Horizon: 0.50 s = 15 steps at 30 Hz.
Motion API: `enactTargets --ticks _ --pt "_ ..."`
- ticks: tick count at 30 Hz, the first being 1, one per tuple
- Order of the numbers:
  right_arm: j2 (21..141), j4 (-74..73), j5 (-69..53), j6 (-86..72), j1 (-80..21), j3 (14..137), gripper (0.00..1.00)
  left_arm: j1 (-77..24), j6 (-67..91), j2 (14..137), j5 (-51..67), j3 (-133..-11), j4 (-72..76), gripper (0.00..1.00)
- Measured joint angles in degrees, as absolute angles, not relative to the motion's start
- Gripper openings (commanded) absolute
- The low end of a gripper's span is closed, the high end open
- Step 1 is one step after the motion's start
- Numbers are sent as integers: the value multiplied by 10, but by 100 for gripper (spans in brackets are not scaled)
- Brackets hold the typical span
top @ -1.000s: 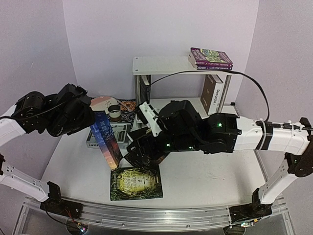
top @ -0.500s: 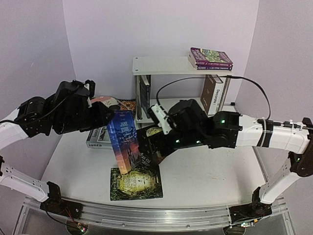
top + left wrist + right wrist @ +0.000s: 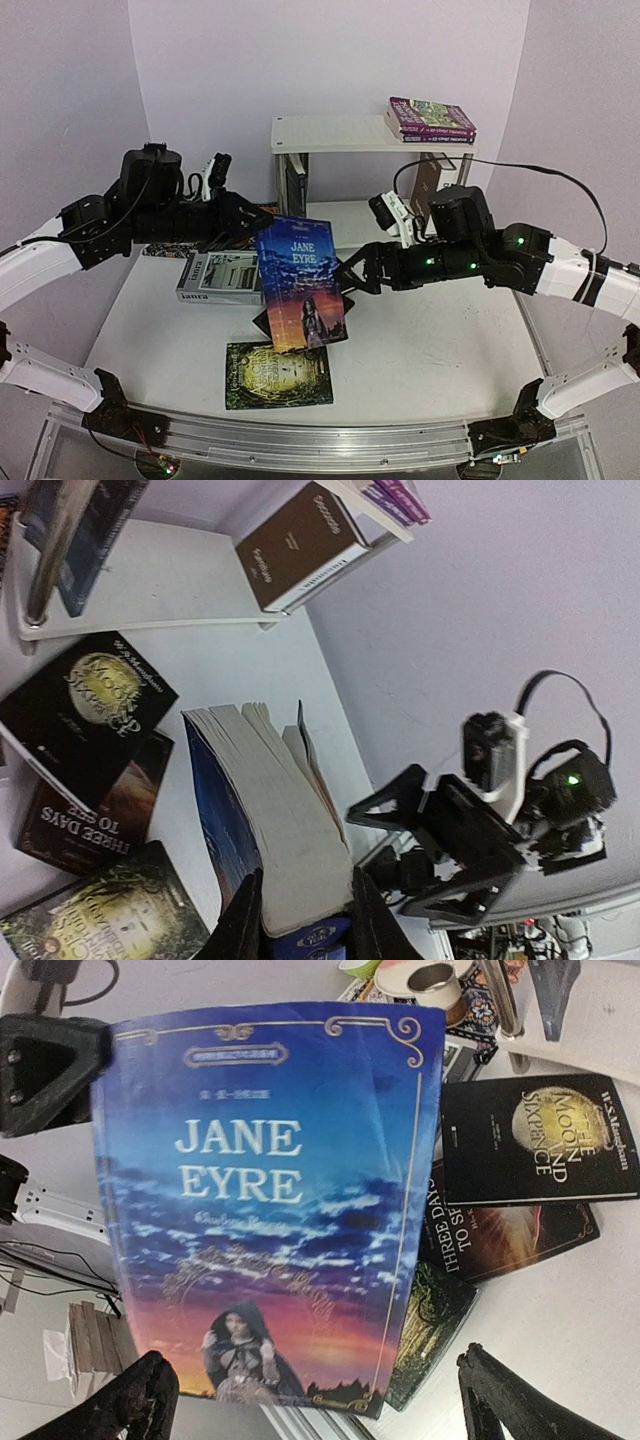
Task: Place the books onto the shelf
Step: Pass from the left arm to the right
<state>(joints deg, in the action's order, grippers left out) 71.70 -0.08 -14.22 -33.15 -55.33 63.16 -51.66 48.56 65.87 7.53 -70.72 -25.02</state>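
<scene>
The left hand [image 3: 305, 930] pinches the thick Jane Eyre book [image 3: 300, 285] by one edge and holds it up in the middle of the top view, above the tabletop [image 3: 430, 340]. From above, the book hides only the fingertips of that hand. The right hand [image 3: 349, 278] is spread wide, just right of the book. Two purple books [image 3: 430, 120] lie on top of the shelf [image 3: 330, 133]. A brown book [image 3: 430, 175] stands on the lower board, partly hidden behind the right arm.
</scene>
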Motion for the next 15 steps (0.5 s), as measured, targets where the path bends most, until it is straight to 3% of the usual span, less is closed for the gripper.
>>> enactTargets --ticks 15 --pt "717 237 -295 -507 -452 519 98 -501 564 715 225 -766 -113 0"
